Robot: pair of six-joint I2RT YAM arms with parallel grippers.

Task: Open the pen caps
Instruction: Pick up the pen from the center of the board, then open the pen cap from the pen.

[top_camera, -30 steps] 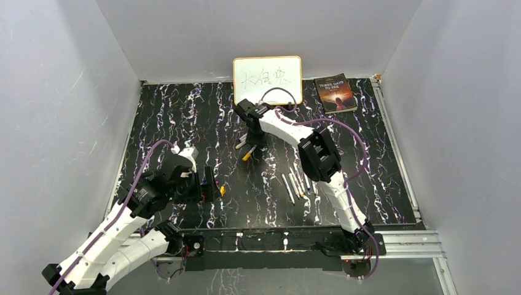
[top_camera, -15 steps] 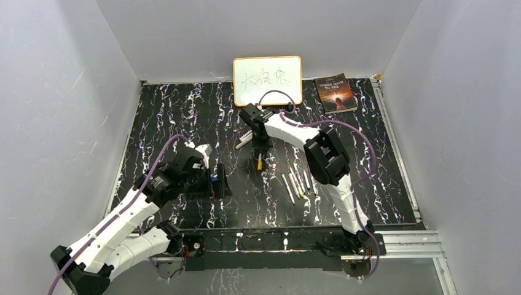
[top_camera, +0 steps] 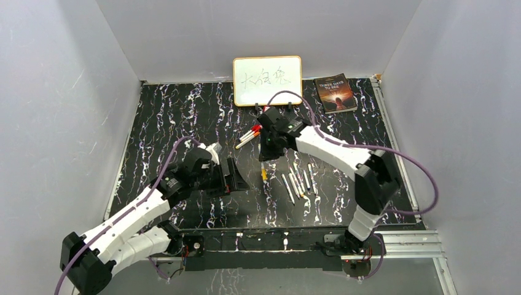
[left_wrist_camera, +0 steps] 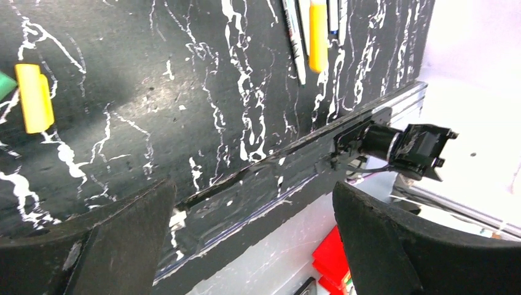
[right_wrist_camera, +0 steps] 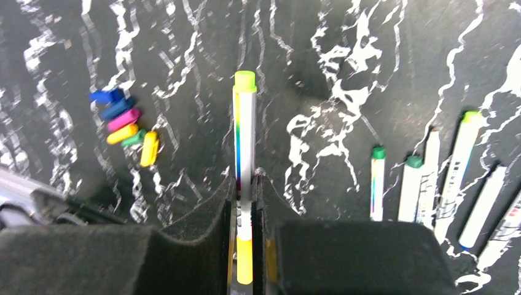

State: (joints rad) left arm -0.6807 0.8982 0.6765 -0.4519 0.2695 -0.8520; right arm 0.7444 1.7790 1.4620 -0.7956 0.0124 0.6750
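My right gripper (right_wrist_camera: 246, 184) is shut on a white pen (right_wrist_camera: 244, 132). The pen's yellow-green end points away from the wrist, and its yellow cap (right_wrist_camera: 244, 261) sits back between the fingers. From above, this gripper (top_camera: 264, 161) hangs over mid-table with the pen's yellow end (top_camera: 264, 175) below it. Several loose pen caps (right_wrist_camera: 123, 126), blue, pink, yellow and green, lie in a cluster to the left. Several more pens (top_camera: 299, 182) lie in a row to the right. My left gripper (top_camera: 236, 178) (left_wrist_camera: 252, 233) is open and holds nothing. A loose yellow cap (left_wrist_camera: 34, 98) lies ahead of it.
Two red-capped pens (top_camera: 249, 136) lie behind the right gripper. A whiteboard (top_camera: 267, 80) and a book (top_camera: 335, 93) stand at the back edge. The table's front rail (left_wrist_camera: 344, 132) and the right arm's base (left_wrist_camera: 408, 147) show in the left wrist view.
The right gripper closed on the pen and carried it forward and to the right, away from the red-capped pens. The left arm swung right, toward the middle, still open.
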